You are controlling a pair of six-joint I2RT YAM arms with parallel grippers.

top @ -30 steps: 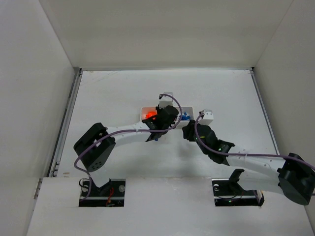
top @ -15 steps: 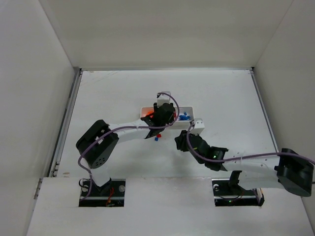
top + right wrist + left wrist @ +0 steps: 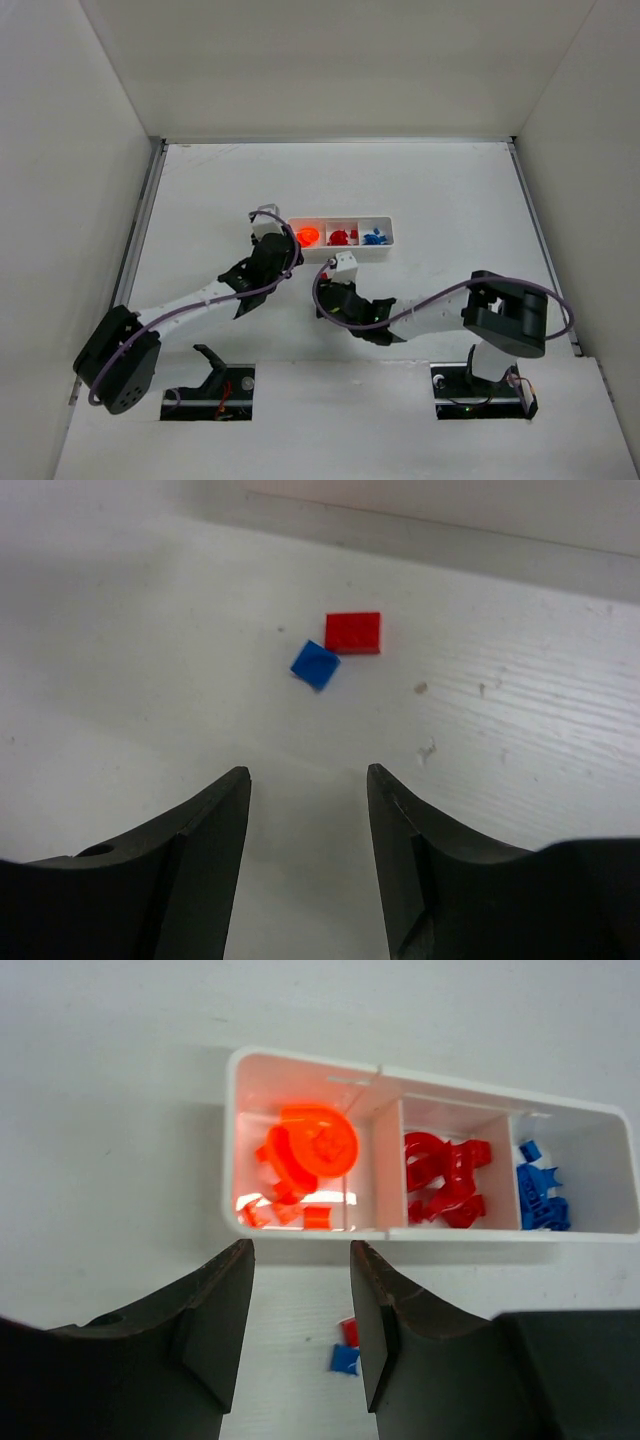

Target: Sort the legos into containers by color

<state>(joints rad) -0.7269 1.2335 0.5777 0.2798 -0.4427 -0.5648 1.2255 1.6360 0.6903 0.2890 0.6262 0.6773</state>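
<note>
The white three-compartment tray [image 3: 388, 250] lies at mid table. In the left wrist view the tray [image 3: 232, 1140] holds orange legos [image 3: 310, 1152] on the left, red legos [image 3: 445, 1175] in the middle and blue legos [image 3: 540, 1195] on the right. A loose red brick [image 3: 348, 1331] and a blue brick [image 3: 344, 1359] lie on the table in front of it, by my left gripper's right finger. My left gripper [image 3: 300, 1260] [image 3: 283, 262] is open and empty. My right gripper [image 3: 307, 775] [image 3: 326, 297] is open and empty, just short of the same red brick [image 3: 352, 632] and blue brick [image 3: 316, 665].
White walls enclose the table on the left, back and right. The tray's long near wall [image 3: 420, 535] runs across behind the two loose bricks in the right wrist view. The two grippers are close together in front of the tray.
My left gripper has drawn back from over the tray, to the left and nearer. My right gripper has swung left, down in front of the tray. The tray is now uncovered.
</note>
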